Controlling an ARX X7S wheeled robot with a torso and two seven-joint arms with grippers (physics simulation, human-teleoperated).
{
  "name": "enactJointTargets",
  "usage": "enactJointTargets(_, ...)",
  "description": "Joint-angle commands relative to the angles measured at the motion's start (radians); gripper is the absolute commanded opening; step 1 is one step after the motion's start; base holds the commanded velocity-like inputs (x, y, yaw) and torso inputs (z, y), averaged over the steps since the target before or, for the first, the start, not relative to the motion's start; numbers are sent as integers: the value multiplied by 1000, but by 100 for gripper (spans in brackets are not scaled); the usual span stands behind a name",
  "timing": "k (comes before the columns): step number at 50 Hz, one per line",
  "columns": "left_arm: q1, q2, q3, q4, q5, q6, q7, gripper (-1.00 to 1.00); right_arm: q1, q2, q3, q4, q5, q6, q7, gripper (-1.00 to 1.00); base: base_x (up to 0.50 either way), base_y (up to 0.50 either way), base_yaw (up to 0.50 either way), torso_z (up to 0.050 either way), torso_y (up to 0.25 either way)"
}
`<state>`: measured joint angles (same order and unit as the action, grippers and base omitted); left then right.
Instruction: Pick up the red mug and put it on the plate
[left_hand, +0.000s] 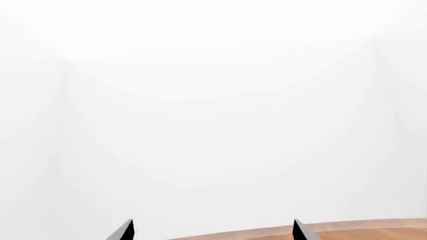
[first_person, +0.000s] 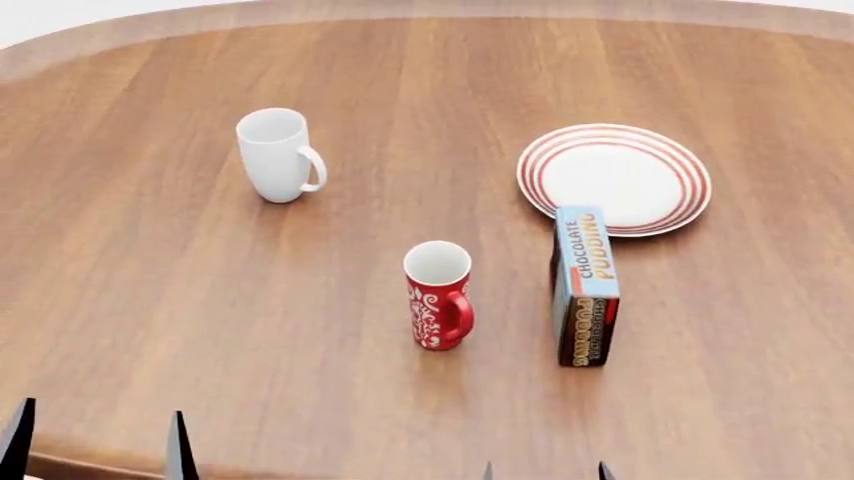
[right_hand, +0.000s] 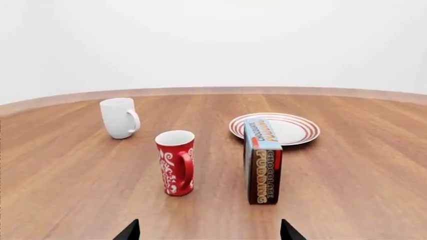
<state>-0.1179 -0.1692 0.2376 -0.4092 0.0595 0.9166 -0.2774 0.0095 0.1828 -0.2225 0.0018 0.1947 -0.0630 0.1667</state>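
The red mug (first_person: 439, 296) (right_hand: 176, 162) stands upright near the middle of the wooden table (first_person: 160, 300), white swirls on its side and its handle turned toward me and to the right. The plate (first_person: 615, 178) (right_hand: 291, 129), white with red rings, lies farther back on the right. My right gripper (first_person: 545, 472) (right_hand: 209, 234) is open at the near edge, well short of the mug, with nothing between its tips. My left gripper (first_person: 96, 442) (left_hand: 213, 232) is open at the near left edge, empty, its camera facing a white wall.
A chocolate pudding box (first_person: 585, 287) (right_hand: 263, 161) stands on edge between the red mug and the plate, its far end touching or overlapping the plate's rim. A plain white mug (first_person: 278, 154) (right_hand: 120, 117) stands at the back left.
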Motion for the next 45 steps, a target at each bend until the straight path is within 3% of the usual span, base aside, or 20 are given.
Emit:
enactJointTargets(1,-1,-4,7,-1,1,1,-9,100,0,7,-8,-1,3,-4,3,100,0,0,0,0,0)
enactJointTargets(45,-6,-20,32,-1,-1,1,-37,100,13,20,-29,8,12,6,32,100,89,27,0,0,0)
